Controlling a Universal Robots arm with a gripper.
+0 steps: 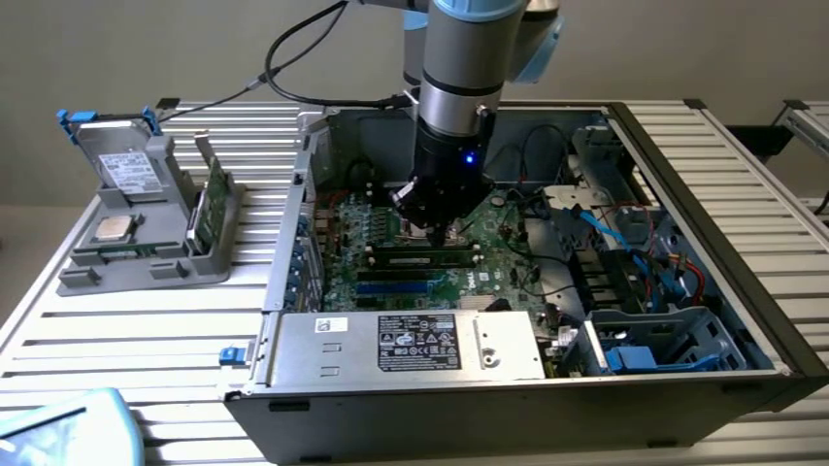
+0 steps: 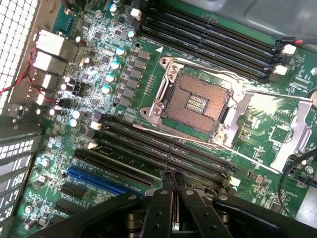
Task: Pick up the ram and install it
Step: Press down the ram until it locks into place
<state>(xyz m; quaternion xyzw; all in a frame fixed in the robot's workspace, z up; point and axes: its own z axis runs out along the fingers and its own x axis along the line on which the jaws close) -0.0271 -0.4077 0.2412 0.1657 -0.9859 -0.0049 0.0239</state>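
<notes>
I see soft, even room light; glare whitens the socket lever (image 2: 265, 106), and the gripper (image 2: 173, 191) looks blurred up close.

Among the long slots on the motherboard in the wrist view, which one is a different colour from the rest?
The blue slot, just beside the black memory slots near the shut gripper. Every other long slot is black.

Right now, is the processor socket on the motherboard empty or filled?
Empty. In the wrist view the processor socket shows its bare contact field, with no chip seated, and its metal retention frame is swung open beside it.
</notes>
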